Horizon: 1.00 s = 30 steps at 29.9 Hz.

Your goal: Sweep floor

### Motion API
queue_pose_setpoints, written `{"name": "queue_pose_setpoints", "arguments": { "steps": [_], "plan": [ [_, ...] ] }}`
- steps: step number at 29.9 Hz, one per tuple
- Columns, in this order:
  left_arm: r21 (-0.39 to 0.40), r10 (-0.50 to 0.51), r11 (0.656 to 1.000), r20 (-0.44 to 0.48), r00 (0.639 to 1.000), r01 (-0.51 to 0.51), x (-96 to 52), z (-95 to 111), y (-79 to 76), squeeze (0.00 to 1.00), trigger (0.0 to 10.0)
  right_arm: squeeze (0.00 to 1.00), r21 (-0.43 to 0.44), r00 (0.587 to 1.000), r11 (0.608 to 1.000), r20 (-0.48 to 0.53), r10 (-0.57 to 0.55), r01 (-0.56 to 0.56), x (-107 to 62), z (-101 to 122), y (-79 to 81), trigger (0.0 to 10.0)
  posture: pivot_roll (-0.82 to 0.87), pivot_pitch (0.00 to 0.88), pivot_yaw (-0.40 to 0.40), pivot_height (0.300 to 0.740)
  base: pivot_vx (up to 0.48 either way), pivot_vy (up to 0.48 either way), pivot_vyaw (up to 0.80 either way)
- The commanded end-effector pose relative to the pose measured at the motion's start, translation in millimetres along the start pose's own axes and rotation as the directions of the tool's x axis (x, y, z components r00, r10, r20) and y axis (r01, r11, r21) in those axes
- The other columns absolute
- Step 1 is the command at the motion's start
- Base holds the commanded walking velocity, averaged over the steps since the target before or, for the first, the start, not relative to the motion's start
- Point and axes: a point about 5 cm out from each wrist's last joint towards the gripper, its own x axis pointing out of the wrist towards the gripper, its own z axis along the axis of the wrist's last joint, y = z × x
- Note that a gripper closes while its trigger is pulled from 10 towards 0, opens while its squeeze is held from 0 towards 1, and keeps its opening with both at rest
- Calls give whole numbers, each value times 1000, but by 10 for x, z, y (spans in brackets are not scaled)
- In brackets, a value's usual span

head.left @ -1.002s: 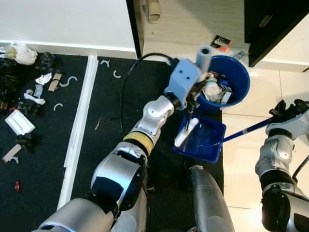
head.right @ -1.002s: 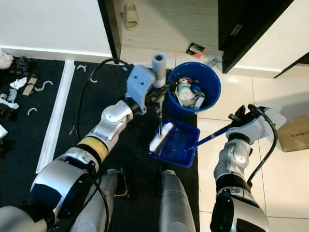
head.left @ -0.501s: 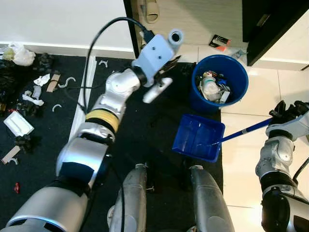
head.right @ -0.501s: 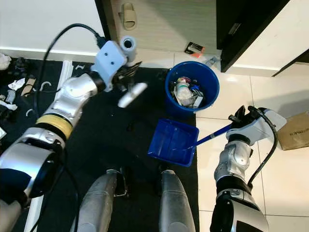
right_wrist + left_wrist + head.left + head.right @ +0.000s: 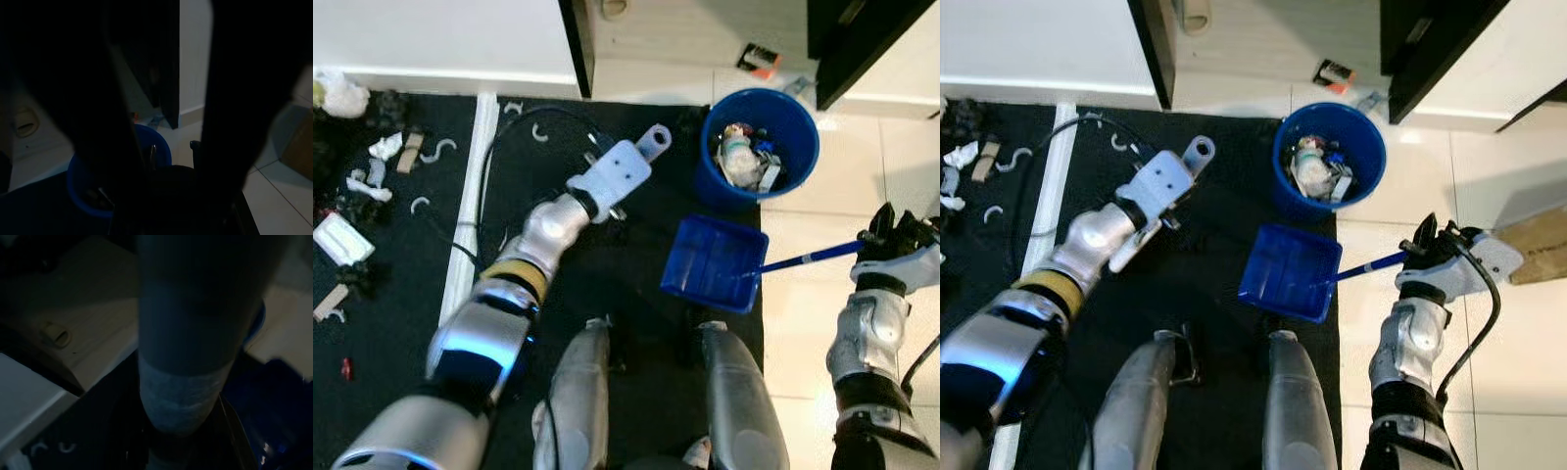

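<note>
My left gripper (image 5: 610,209) sits low over the black mat (image 5: 607,323), mostly hidden under its wrist block, and is shut on a hand brush. The brush's pale handle end (image 5: 655,142), with its hang hole, sticks out toward the blue bucket (image 5: 800,132); the same handle (image 5: 181,357) looms large in the left wrist view. The brush head is partly hidden. My right gripper (image 5: 884,241) is shut on the thin handle of the blue dustpan (image 5: 715,264), which lies at the mat's right edge, just before the bucket. The bucket holds several pieces of rubbish.
Several scraps of litter (image 5: 372,181) lie at the mat's far left, beyond a white strip (image 5: 470,235). My own legs (image 5: 578,401) stand just in front of the dustpan. A dark cabinet (image 5: 862,39) rises at the back right, a cardboard box (image 5: 1538,257) is beside my right arm, and a black cable (image 5: 509,147) loops over the mat.
My left arm took the brush out of the dustpan, swung it up and left, then lowered it over the mat left of the bucket. The dustpan and right gripper held still.
</note>
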Motion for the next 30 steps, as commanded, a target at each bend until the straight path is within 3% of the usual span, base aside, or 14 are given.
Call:
{"name": "queue_pose_setpoints", "arguments": {
  "steps": [1,4,7,14,20,30],
  "plan": [
    [-125,110,987,26,994,-106,30,18,-159,0,10000,0,4,992,1000,-127,6,-5,-260,-247,1,0,-95,541,28,740,0,0,0],
    [-169,206,966,39,978,-197,70,81,-169,0,10000,0,7,993,1000,-118,7,-6,-297,-230,5,0,-95,536,32,740,0,0,0],
    [-157,315,940,52,948,-304,138,188,-145,0,10000,0,8,994,1000,-113,11,-10,-349,-206,17,0,-89,534,46,740,0,0,0],
    [-143,328,940,116,937,-311,193,320,-160,0,10000,0,8,994,1000,-111,8,-7,-387,-175,9,0,-79,538,60,740,0,0,0],
    [-240,394,907,195,898,-345,234,493,-288,0,10000,0,4,993,1000,-116,0,1,-445,-165,-24,0,-61,532,71,740,0,0,0],
    [-317,413,885,195,890,-341,245,535,-396,0,10000,0,12,992,1000,-124,-6,7,-472,-173,3,0,-51,536,80,740,0,0,0]
  ]
}}
